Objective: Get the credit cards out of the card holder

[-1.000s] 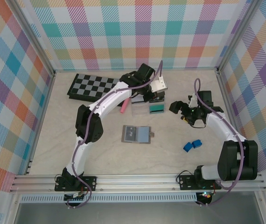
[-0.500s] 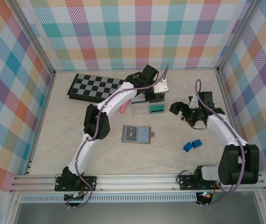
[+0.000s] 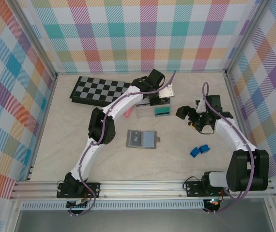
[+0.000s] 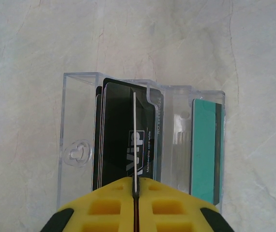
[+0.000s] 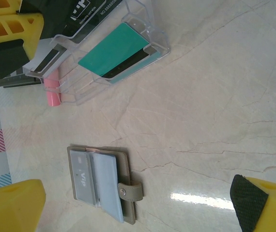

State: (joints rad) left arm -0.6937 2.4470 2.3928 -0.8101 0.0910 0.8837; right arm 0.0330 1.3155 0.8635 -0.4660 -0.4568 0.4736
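Note:
The card holder (image 3: 142, 139) lies open and flat mid-table, grey-blue with a side tab; the right wrist view shows it (image 5: 104, 186) with a card marked VIP (image 5: 82, 175) in one panel. My left gripper (image 3: 160, 100) hangs over a clear plastic box (image 3: 152, 112). Its yellow jaws (image 4: 135, 182) are shut on a thin credit card (image 4: 134, 140) seen edge-on, standing upright above the box (image 4: 80, 121). Inside the box lie black cards (image 4: 116, 135) and a teal-green card (image 4: 205, 150). My right gripper (image 3: 189, 115) stands open to the right of the box, its fingers (image 5: 12, 203) wide apart with nothing between them.
A checkerboard (image 3: 99, 90) lies at the back left. A pink stick (image 3: 128, 112) rests left of the clear box. Two small blue pieces (image 3: 200, 150) sit near the right arm. Metal frame rails border the table at the left, right and front.
The left arm's elbow has swung to the right, and its gripper has stayed over the clear box with the card. The right arm has not moved.

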